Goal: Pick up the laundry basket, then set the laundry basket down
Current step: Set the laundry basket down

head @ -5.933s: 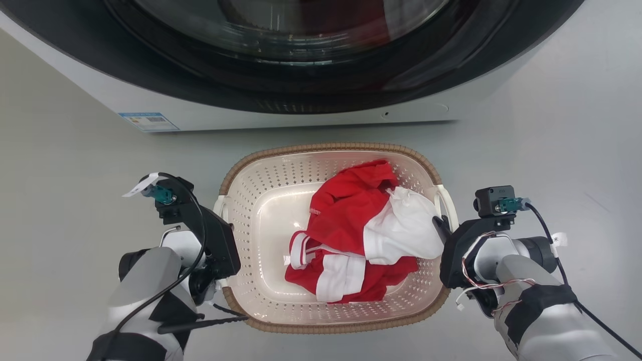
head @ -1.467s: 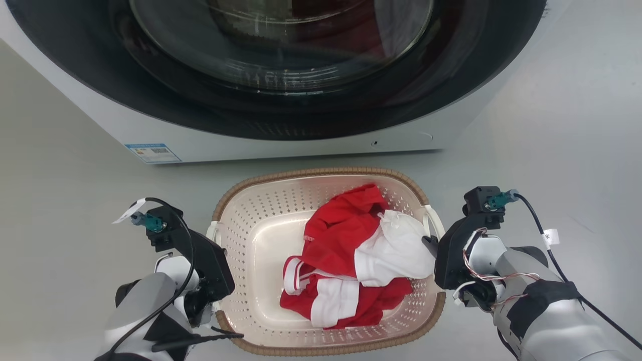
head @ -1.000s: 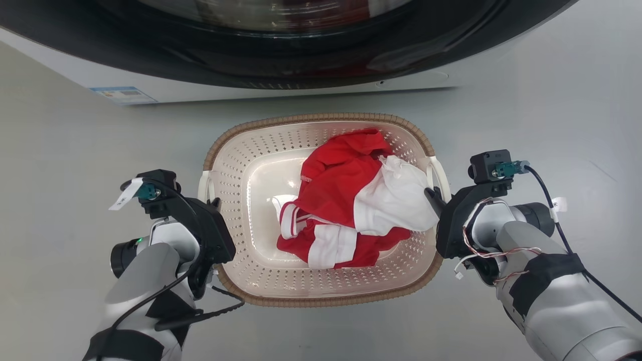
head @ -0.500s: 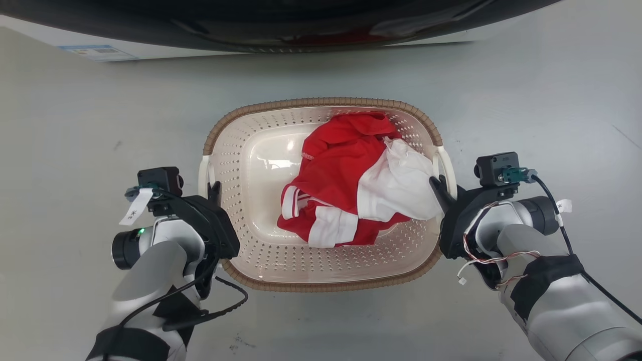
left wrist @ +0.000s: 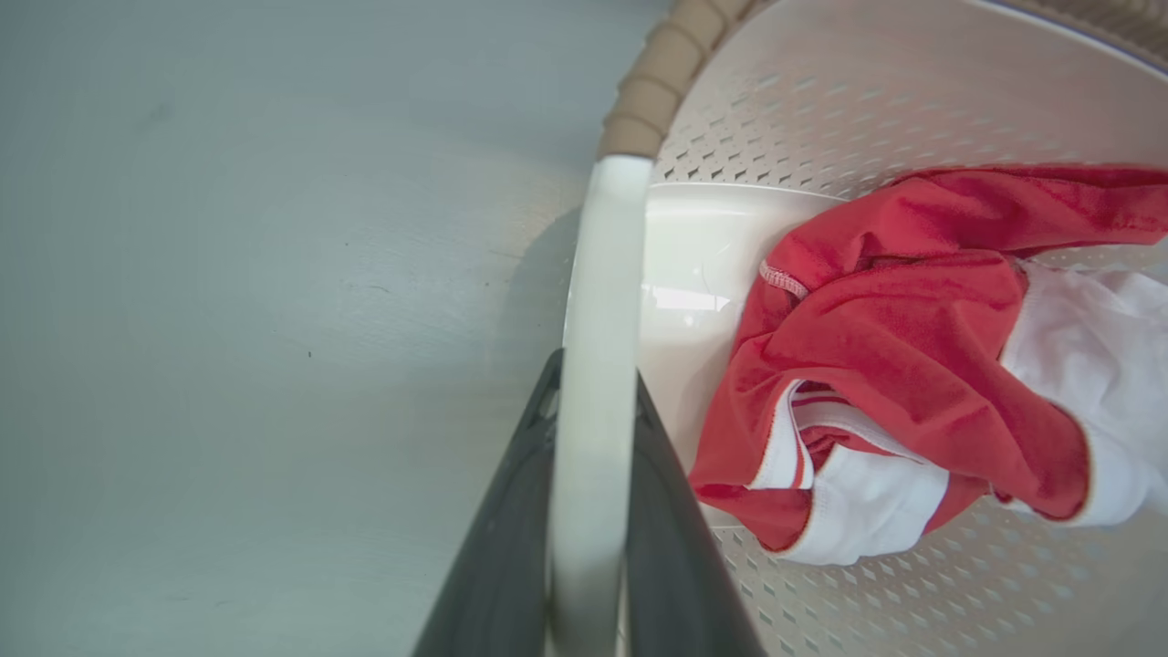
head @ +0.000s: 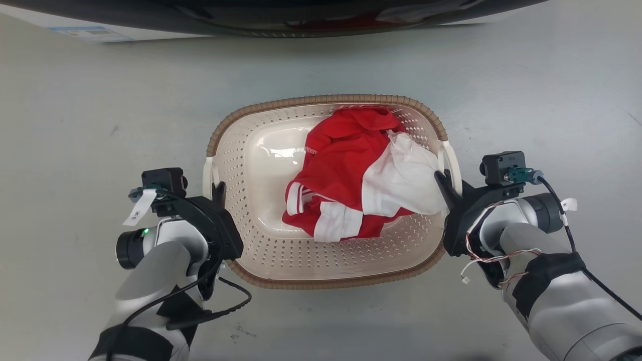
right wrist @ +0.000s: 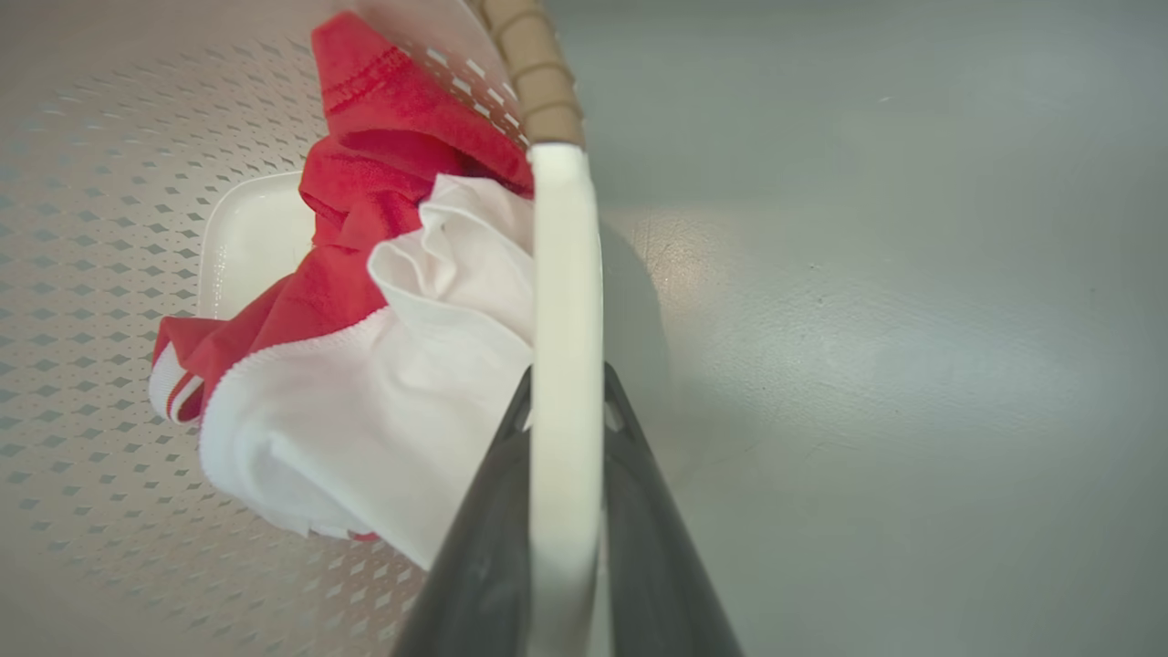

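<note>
The laundry basket (head: 326, 98), cream perforated plastic with a brown woven-look rim, is in the middle of the head view over the grey floor. Red and white clothes (head: 361, 185) lie inside it. My left gripper (head: 216, 189) is shut on the basket's white left handle (head: 206, 173). The left wrist view shows both dark fingers (left wrist: 511, 511) of the left gripper (left wrist: 593, 374) pressed against that handle (left wrist: 598, 301). My right gripper (head: 442, 179) is shut on the right handle (head: 453, 161), which the right wrist view shows clamped (right wrist: 566, 274) in the right gripper (right wrist: 566, 388). I cannot tell whether the basket's bottom touches the floor.
The lower front of the washing machine (head: 281, 22), with its dark door rim and a blue label (head: 85, 33), runs along the top edge of the head view. Bare grey floor (head: 75, 125) surrounds the basket on all sides.
The head view has shifted, and the washing machine has slid up to the top edge. The floor gap between the machine and the basket has widened. Both grippers stay shut on the handles.
</note>
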Tool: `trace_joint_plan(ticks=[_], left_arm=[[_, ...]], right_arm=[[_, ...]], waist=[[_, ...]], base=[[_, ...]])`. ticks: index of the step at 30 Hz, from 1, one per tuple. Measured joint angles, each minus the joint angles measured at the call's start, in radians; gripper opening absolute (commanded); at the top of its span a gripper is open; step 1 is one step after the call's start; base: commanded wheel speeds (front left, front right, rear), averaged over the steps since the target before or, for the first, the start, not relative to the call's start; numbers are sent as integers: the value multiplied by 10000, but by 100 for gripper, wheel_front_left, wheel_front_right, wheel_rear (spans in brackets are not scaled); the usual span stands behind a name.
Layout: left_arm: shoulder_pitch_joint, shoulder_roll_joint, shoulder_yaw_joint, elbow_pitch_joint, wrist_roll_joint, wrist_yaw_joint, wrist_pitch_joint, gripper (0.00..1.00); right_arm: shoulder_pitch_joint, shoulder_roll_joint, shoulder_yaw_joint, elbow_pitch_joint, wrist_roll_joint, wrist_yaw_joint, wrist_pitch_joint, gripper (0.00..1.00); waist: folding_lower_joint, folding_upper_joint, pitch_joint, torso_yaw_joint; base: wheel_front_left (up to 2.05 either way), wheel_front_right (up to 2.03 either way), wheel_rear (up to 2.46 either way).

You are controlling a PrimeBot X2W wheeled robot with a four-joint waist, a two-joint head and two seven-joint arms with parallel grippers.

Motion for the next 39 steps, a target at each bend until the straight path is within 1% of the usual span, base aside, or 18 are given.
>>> trace_joint_plan(ticks=[2, 3, 4, 5, 6, 8, 14, 22, 23, 32, 34, 39], left_arm=[[-40, 4, -94, -12, -54, -2, 73, 0], [-42, 4, -127, -15, -82, -6, 94, 2], [-46, 8, -161, -15, -98, 0, 107, 93], [-67, 29, -173, -19, -127, 4, 109, 100], [-90, 77, -201, -33, -148, 6, 98, 100], [-126, 155, -268, -50, -151, 15, 96, 100], [-133, 151, -435, -115, -211, 15, -10, 100], [24, 155, -535, -33, -274, -17, -286, 100], [73, 157, -533, -29, -274, -98, -337, 100], [445, 163, -711, 119, -173, -104, -796, 100], [549, 169, -748, 115, -153, -188, -886, 100], [888, 222, -767, 104, -84, -188, -1062, 100]], right_arm=[[-34, 29, 13, 82, 58, 0, -77, 0], [-43, 29, 19, 90, 58, 0, -88, 0], [-56, 29, 65, 63, 58, 0, -219, 45], [-57, 25, 111, 58, 54, 0, -284, 75], [-58, 12, 128, 46, 56, 0, -351, 100], [-73, -12, 198, 33, 54, 0, -447, 100], [-94, -13, 305, 59, 63, 0, -732, 100], [198, -63, 393, 90, 221, 2, -1039, 100], [244, -71, 401, 90, 221, 2, -1057, 100], [739, -115, 353, 88, 378, 2, -1306, 100], [858, -117, 316, 81, 422, 2, -1310, 100], [1299, -115, 167, 75, 604, 2, -1392, 100]], waist=[[0, 0, 20, -1], [0, 0, 24, -3], [0, 0, 28, -2], [0, 0, 29, -1], [0, -2, 29, 0], [0, -2, 25, 9], [0, -2, -103, 48], [0, -2, -583, 73], [0, -1, -672, 73], [-1, -2, -1804, 45], [-1, -2, -2068, 37], [-1, -3, -2747, 18]], base=[[0, 0, 0], [0, 0, 0], [0, 0, 0], [0, 0, 0], [0, 0, 0], [0, 0, 0], [0, 0, 0], [0, 0, 0], [0, 0, 0], [0, 0, 0], [0, 0, 0], [0, 0, 0]])
